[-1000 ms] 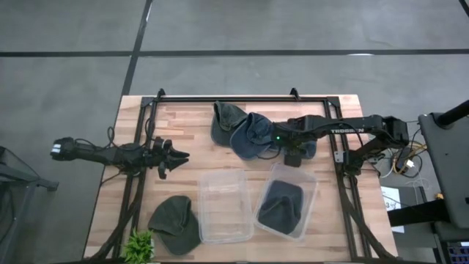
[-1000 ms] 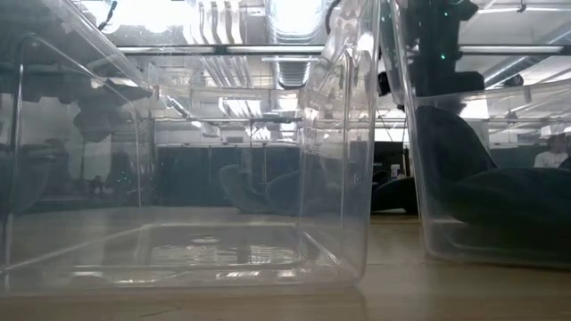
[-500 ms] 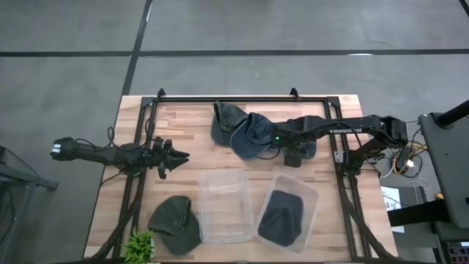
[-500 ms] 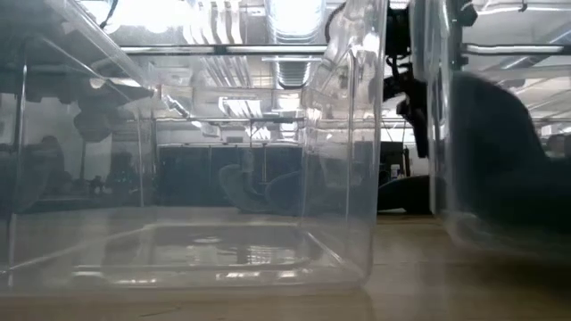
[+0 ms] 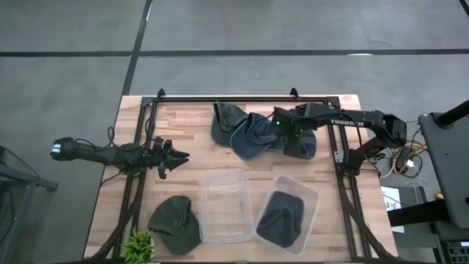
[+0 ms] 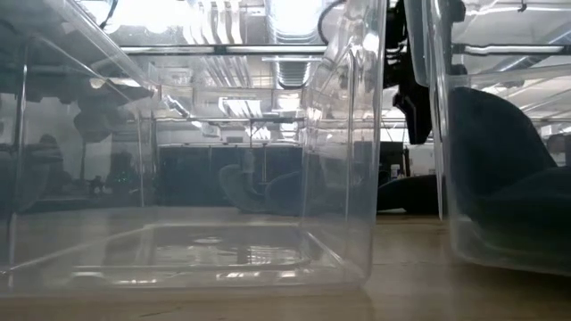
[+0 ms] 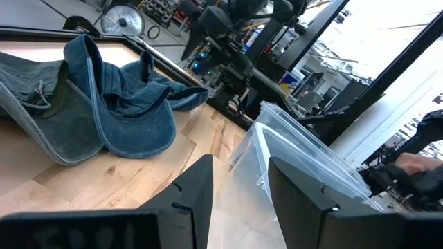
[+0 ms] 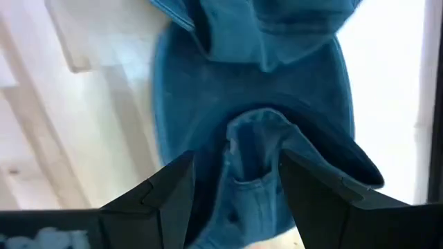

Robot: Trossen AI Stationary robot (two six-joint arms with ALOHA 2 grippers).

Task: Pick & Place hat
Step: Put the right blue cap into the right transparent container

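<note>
A pile of blue denim hats (image 5: 249, 133) lies on the far middle of the table; it also shows in the left wrist view (image 7: 104, 111). My right gripper (image 5: 292, 139) hangs open above the pile's right end. In its wrist view its fingers (image 8: 235, 200) stand on either side of a folded blue hat (image 8: 259, 138) below them. A dark hat (image 5: 282, 216) lies inside the right clear bin (image 5: 311, 192). A green hat (image 5: 176, 222) rests flat on the table near the left front. My left gripper (image 5: 179, 155) waits open at the table's left, its fingertips (image 7: 239, 200) pointing at the bins.
An empty clear bin (image 5: 223, 205) stands beside the right bin and fills the low view (image 6: 196, 178). The right bin (image 6: 500, 178) stands close to the low camera. A small green plant (image 5: 139, 246) sits at the near left corner. A black frame rail (image 5: 234, 99) runs along the far edge.
My right gripper has moved slightly toward the far edge and still hangs over the blue hats. The right bin with the dark hat has slid a little toward the near edge and turned slightly.
</note>
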